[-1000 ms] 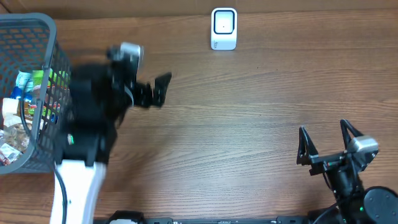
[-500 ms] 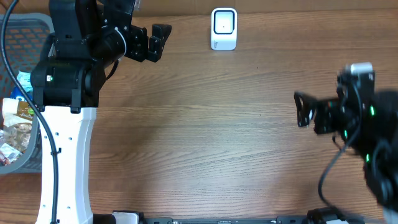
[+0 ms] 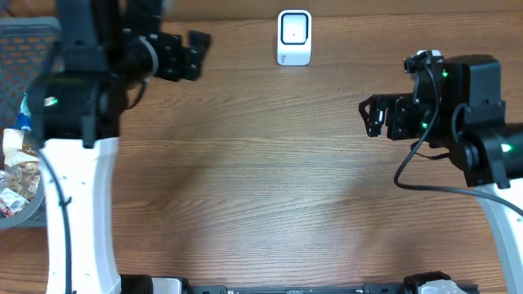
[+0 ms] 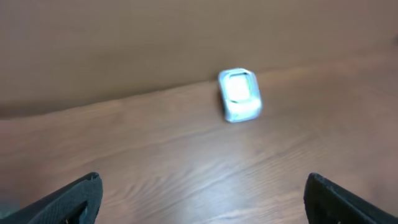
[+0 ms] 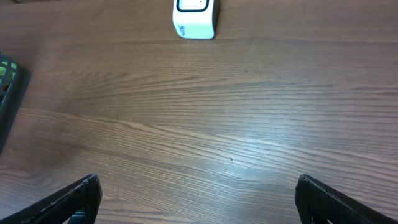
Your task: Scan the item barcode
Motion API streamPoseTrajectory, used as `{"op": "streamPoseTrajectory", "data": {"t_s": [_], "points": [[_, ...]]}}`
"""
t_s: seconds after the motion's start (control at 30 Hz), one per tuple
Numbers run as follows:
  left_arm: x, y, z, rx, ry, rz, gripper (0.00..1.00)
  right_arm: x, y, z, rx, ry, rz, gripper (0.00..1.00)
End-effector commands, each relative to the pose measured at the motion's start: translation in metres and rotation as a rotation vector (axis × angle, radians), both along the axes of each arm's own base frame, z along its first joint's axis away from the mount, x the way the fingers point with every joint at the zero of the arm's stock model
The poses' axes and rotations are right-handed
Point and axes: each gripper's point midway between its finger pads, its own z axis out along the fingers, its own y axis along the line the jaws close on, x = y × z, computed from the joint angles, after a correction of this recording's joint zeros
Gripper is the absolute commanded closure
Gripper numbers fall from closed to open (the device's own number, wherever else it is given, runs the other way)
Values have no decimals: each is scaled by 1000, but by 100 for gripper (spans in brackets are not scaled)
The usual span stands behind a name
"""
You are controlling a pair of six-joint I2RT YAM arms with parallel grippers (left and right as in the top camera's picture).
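Note:
The white barcode scanner (image 3: 294, 37) stands at the back middle of the wooden table; it also shows, blurred, in the left wrist view (image 4: 239, 94) and at the top of the right wrist view (image 5: 194, 15). Packaged items (image 3: 18, 175) lie in the grey basket (image 3: 16, 37) at the far left. My left gripper (image 3: 198, 54) hovers at the back left, pointing toward the scanner, open and holding nothing (image 4: 202, 205). Over the right side, my right gripper (image 3: 367, 116) points left, open and holding nothing (image 5: 199, 199).
Bare wooden table (image 3: 270, 188) stretches between the two arms. A corner of the basket (image 5: 9, 87) shows at the left edge of the right wrist view. The left arm's white base link (image 3: 78, 220) rises along the left side.
The left arm has swung up from beside the basket to the back left. The right arm has moved from the front right corner toward the middle right. Both grippers stay open.

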Motion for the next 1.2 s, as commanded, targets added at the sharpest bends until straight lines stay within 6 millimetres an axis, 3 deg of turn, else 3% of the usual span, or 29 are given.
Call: {"op": "streamPoseTrajectory", "data": {"t_s": [0.0,0.1,0.2,0.3,0.4,0.53,0.6,0.67,0.8,0.87,1.17], "points": [[-19,83,47,-36,-80,401,7,5,6,9,25,-17,13,0],[-45,149,57,-75,-87,663,8,7,6,5,23,-5,13,0],[-75,218,50,-111,-65,898,9,8,6,3,23,0,13,0],[-99,267,37,-133,-31,1051,9,9,7,2,23,5,13,0],[-104,305,17,-171,16,1105,10,8,8,1,28,12,19,0],[-87,334,-21,-163,125,1085,8,4,9,-2,31,31,23,0],[-71,349,-56,-166,214,1078,12,1,9,-4,31,48,25,0],[-61,360,-76,-170,254,1078,13,-1,12,-4,45,55,39,0],[-28,379,-128,-160,336,987,13,-1,14,-4,54,56,47,0],[-17,390,-164,-156,405,969,10,-1,14,-4,54,56,47,0],[13,393,-247,-131,543,823,9,-6,14,-7,64,84,37,0]]}}
